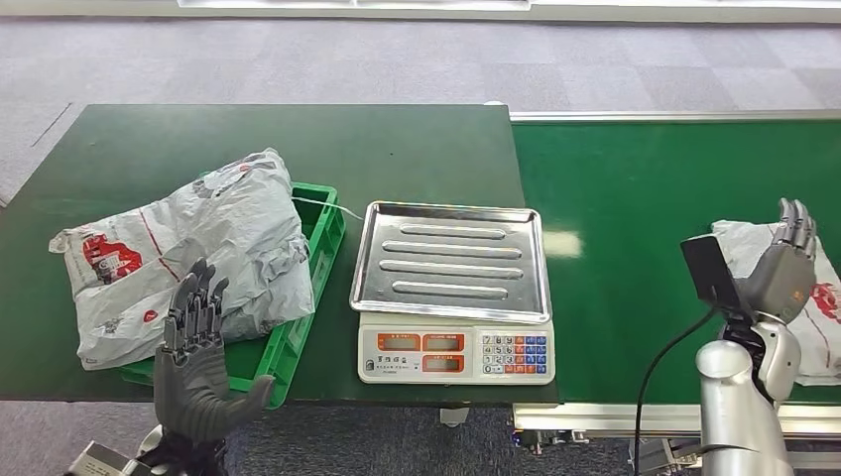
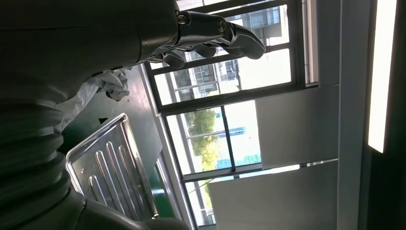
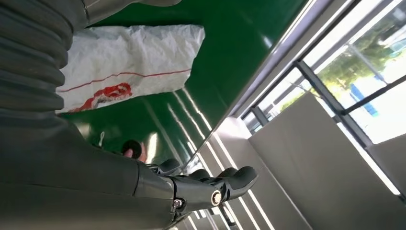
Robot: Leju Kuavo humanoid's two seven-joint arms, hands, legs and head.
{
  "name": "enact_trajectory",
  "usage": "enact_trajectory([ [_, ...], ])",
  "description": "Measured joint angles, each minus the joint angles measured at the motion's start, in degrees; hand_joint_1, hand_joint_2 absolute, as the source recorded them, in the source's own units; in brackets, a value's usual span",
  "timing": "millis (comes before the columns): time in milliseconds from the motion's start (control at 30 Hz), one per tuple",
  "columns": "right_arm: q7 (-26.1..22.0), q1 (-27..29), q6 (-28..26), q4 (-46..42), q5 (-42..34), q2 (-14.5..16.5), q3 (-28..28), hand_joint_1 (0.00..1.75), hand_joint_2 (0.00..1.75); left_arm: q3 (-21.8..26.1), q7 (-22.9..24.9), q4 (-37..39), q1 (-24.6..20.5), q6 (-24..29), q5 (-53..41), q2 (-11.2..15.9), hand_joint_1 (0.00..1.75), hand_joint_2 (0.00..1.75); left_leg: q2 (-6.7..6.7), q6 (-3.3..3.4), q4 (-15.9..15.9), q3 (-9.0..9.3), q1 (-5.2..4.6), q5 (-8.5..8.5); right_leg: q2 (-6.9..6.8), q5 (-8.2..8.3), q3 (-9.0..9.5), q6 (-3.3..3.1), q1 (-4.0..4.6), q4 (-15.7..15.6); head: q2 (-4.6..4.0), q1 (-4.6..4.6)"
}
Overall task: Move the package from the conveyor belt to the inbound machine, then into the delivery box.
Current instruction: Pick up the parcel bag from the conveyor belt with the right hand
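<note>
At nine o'clock in the head view, a crumpled grey package [image 1: 188, 253] with red print lies across the green delivery box [image 1: 315, 266], covering most of the box and spilling past its nine o'clock rim onto the dark green table [image 1: 397, 149]. At seven o'clock the left robot hand [image 1: 198, 362] is raised in front of that package, palm down, fingers straight and slightly spread, holding nothing; the left wrist view shows its fingers [image 2: 225, 38] extended in open air, with the grey package [image 2: 107, 84] and the steel tray [image 2: 112, 167] beyond them.

At the centre stands the inbound machine [image 1: 454, 297], a weighing scale with a ribbed steel tray on top and a keypad panel facing six o'clock. Nothing lies on its tray. It sits just beside the box's three o'clock wall, touching or nearly so.

From the centre out to three o'clock runs the bright green conveyor belt [image 1: 635, 188], edged by a silver rail. At three o'clock a second package [image 1: 793, 297], white with a red logo, lies flat on the belt. The right robot hand [image 1: 783, 263] is over it, fingers straight and close together, gripping nothing; whether it touches the package cannot be told. The right wrist view shows the white package [image 3: 129, 62] on the belt and the fingers [image 3: 220, 184] stretched out, clear of it.
</note>
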Motion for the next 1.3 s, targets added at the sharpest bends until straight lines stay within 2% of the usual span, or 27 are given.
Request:
enact_trajectory([
  [100, 3.7, -6.4, 0.5, 9.3, 2.1, -4.1, -0.5, 0.00, 1.75, -0.4, -0.2, 0.9, -1.3, 0.3, 1.2, 0.7, 0.00, 1.75, 0.01, 0.02, 0.0, 0.00, -0.04, 0.01, 0.00, 0.02, 0.00, 0.03, -0.08, 0.0, 0.00, 0.00],
  [267, 16.0, -15.7, 3.7, 26.1, 8.4, -10.3, -0.8, 0.00, 1.75, -0.9, 0.0, 1.9, -2.8, 0.3, 1.6, 1.4, 0.00, 1.75, -0.14, 0.08, 0.1, 0.00, -0.06, 0.05, -0.14, 0.07, 0.11, 0.09, -0.10, 0.0, 0.00, 0.00],
  [333, 19.4, -17.4, 5.5, 30.9, 9.8, -11.7, -0.7, 0.00, 1.75, -1.0, 0.4, 2.0, -3.1, 0.4, 1.6, 1.4, 0.00, 1.75, -0.19, 0.08, 0.1, -0.01, -0.07, 0.05, -0.17, 0.08, 0.12, 0.10, -0.10, 0.0, 0.00, 0.00],
  [533, 25.4, -19.5, 10.0, 38.9, 12.3, -13.8, -0.2, 0.00, 1.75, -1.0, 1.3, 1.5, -3.1, 0.8, 0.6, 1.4, 0.00, 1.75, -0.25, 0.08, 0.1, -0.06, -0.06, 0.05, -0.19, 0.04, 0.06, 0.10, -0.07, 0.0, 0.00, 0.00],
  [633, 29.6, -20.0, 15.6, 41.2, 13.1, -14.5, 0.0, 0.00, 1.75, -1.0, 1.7, 1.3, -3.2, 0.4, -0.1, 1.3, 0.00, 1.75, -0.25, 0.08, 0.1, -0.07, -0.05, 0.05, -0.21, 0.02, 0.05, 0.11, -0.05, 0.0, 0.00, 0.00],
  [800, 31.9, -20.0, 24.9, 43.6, 14.0, -14.9, 0.1, 0.00, 1.75, -1.0, 1.9, 1.6, -3.8, -0.9, -1.0, 1.1, 0.00, 1.75, -0.23, 0.08, 0.1, -0.06, -0.05, 0.05, -0.19, 0.02, 0.03, 0.11, -0.07, 0.0, 0.00, 0.00],
  [967, 34.9, -19.9, 37.0, 45.0, 16.0, -15.6, 0.1, 0.00, 1.75, -1.0, 1.9, 3.0, -5.2, -2.5, -1.7, 0.6, 0.00, 1.75, -0.23, 0.08, 0.1, -0.05, -0.06, 0.05, -0.21, 0.02, 0.05, 0.11, -0.08, 0.0, 0.00, 0.00],
  [1233, 35.0, -19.4, 47.8, 45.9, 17.6, -16.6, 0.1, 0.00, 1.75, -1.0, 2.1, 5.9, -8.0, -3.8, -2.6, -0.6, 0.00, 1.75, -0.27, 0.08, 0.1, -0.02, -0.05, 0.05, -0.26, 0.02, 0.09, 0.11, -0.07, 0.0, 0.00, 0.00],
  [1300, 34.8, -19.2, 48.8, 45.9, 17.8, -16.8, 0.1, 0.00, 1.75, -1.0, 2.4, 6.4, -8.5, -3.9, -2.7, -0.9, 0.00, 1.75, -0.30, 0.09, 0.1, -0.01, -0.04, 0.05, -0.29, 0.01, 0.13, 0.12, -0.05, 0.0, 0.00, 0.00],
])
